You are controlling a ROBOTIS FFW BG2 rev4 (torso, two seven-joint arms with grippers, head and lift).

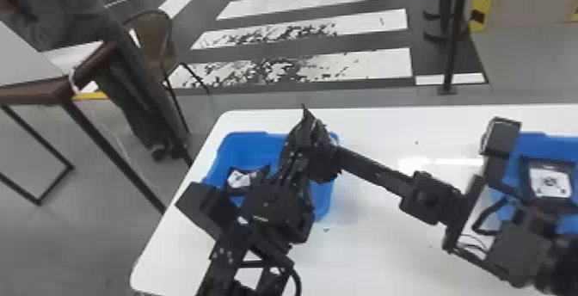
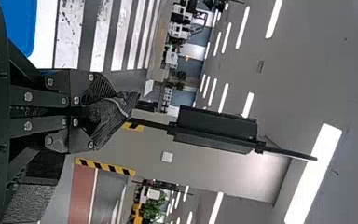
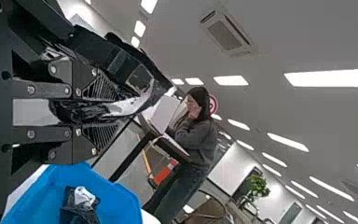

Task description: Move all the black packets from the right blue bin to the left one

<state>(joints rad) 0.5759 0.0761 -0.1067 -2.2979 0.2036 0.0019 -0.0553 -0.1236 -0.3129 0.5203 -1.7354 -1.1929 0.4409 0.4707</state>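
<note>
Over the left blue bin (image 1: pixel 234 149) the two grippers are close together. My left gripper (image 1: pixel 296 161) is at the bin's right part. In the left wrist view, my left gripper (image 2: pixel 91 111) is shut on a dark, creased packet (image 2: pixel 121 105). From the right, my right gripper (image 1: pixel 320 155) is beside a pointed black packet (image 1: pixel 308 129). In the right wrist view, my right gripper (image 3: pixel 91 112) is opening around a black-and-white packet (image 3: pixel 130 103). Another packet (image 1: pixel 241 179) lies in the left bin. A labelled black packet (image 1: pixel 550 181) is at the right blue bin (image 1: pixel 559 142).
Both bins stand on a white table (image 1: pixel 382 239). The right arm (image 1: pixel 430 198) spans the table between them. The left forearm (image 1: pixel 245 256) rises from the front. A dark-framed table (image 1: pixel 36 95) and a chair (image 1: pixel 150 28) stand beyond the left edge.
</note>
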